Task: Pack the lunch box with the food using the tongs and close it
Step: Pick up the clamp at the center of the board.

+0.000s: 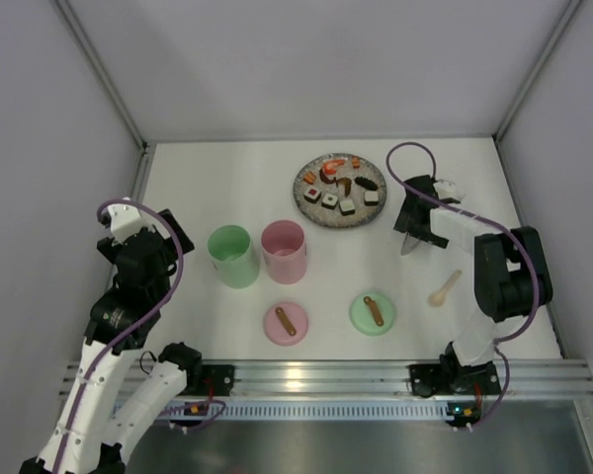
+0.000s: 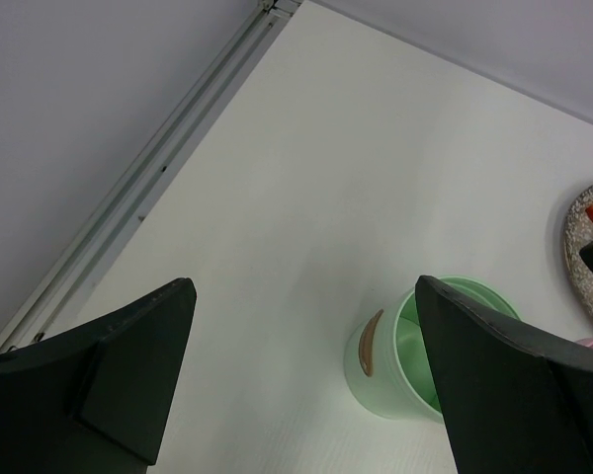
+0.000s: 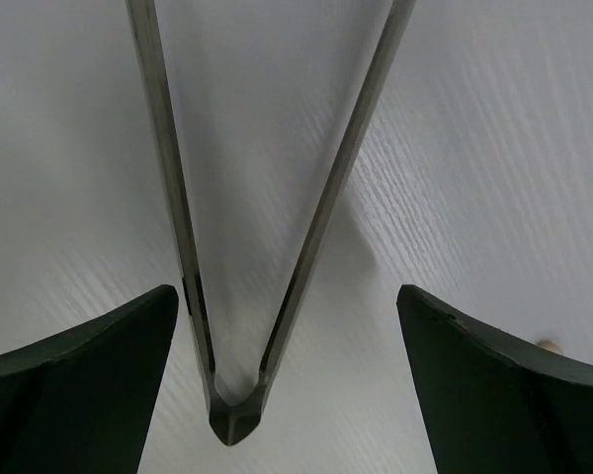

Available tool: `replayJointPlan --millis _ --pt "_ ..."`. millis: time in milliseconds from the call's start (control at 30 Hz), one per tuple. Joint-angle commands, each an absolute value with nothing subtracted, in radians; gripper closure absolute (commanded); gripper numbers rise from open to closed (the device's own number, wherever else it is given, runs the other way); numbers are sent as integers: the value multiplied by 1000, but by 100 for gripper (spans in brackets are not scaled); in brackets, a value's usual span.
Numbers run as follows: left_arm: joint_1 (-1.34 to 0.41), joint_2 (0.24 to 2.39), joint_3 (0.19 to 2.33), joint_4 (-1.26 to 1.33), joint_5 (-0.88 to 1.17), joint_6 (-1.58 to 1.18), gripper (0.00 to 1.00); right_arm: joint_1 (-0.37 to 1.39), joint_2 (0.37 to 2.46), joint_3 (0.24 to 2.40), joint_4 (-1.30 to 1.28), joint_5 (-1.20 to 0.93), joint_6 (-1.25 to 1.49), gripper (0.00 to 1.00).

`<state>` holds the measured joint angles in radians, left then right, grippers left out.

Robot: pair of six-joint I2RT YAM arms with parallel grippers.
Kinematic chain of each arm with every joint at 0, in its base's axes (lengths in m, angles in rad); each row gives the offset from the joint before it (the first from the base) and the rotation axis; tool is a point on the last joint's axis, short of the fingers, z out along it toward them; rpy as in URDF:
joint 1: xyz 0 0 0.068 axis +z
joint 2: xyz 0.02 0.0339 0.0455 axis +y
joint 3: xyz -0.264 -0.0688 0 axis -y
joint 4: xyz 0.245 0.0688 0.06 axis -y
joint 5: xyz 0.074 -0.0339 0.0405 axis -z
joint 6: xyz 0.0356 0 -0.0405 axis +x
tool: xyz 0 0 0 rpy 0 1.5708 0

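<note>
Closing so near the joined end, the right gripper (image 3: pixel 287 296) may squeeze the tongs (image 3: pixel 235 420) shut or skid them aside. Its jaws stand wide, straddling them untouched. They are a slim silver V, lying flat just right of the plate (image 1: pixel 311 205); the left gripper (image 2: pixel 304 286), released and empty, hangs well left of it

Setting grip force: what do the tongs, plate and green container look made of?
Tongs: likely steel, going by the brushed silver sheen and soft reflections. Plate: speckled grey and matte; ceramic or melamine, can't tell which. Green container: probably plastic, with a smooth pastel wall and an even satin look.
</note>
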<state>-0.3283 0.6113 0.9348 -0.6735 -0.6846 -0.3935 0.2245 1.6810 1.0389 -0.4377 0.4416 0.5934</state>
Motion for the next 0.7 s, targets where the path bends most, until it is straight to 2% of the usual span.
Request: replayJointPlan --millis 0,333,433,467,500,533,667 --pt "-324 612 940 -643 -670 -385 1 204 1736 1109 -347 394 574 6" --pt "-324 611 940 -643 -664 -380 1 137 1845 1141 -276 313 555 25" --pt "-324 607 937 -643 -667 -380 1 133 1853 1144 -279 302 545 39" --pt "-324 604 937 -643 -669 -380 1 133 1853 1144 -276 290 538 50" --pt "-324 606 939 -643 -670 -382 1 133 1847 1141 -273 285 523 54" --pt "-324 607 942 -643 -667 -382 1 133 1839 1141 -272 264 509 63" --pt "-324 615 943 -641 -661 -383 1 140 1784 1157 -288 221 416 78"
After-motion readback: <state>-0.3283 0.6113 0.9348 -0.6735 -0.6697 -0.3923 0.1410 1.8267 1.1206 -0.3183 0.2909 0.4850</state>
